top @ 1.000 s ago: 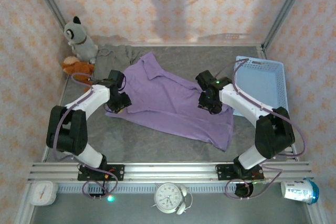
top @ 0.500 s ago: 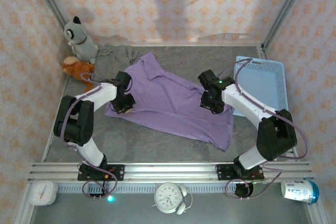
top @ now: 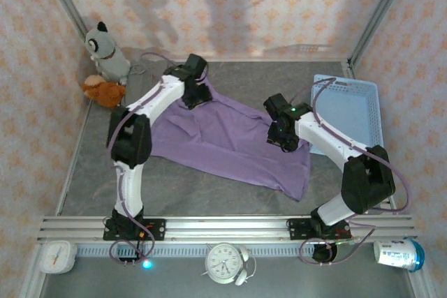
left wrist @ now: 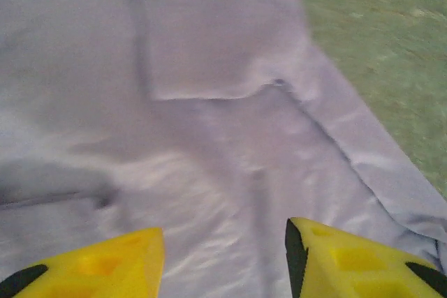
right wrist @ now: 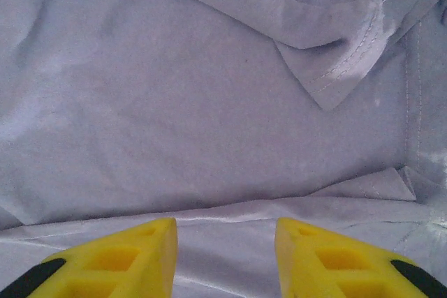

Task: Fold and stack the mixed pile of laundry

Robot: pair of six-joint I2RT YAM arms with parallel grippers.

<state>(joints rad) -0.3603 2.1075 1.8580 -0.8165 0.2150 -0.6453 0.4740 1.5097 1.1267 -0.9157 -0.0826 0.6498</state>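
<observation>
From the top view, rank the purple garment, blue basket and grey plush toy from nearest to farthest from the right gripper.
1. purple garment, directly beneath the right gripper.
2. blue basket, just to its right.
3. grey plush toy, far-left back corner.

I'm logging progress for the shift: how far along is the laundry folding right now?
Done: nothing; the purple shirt lies spread and rumpled on the table, the small grey-brown garment bunched at the far left. In hand: the left gripper and right gripper hover open over the shirt, gripping nothing. Left: fold both pieces and stack them.
</observation>
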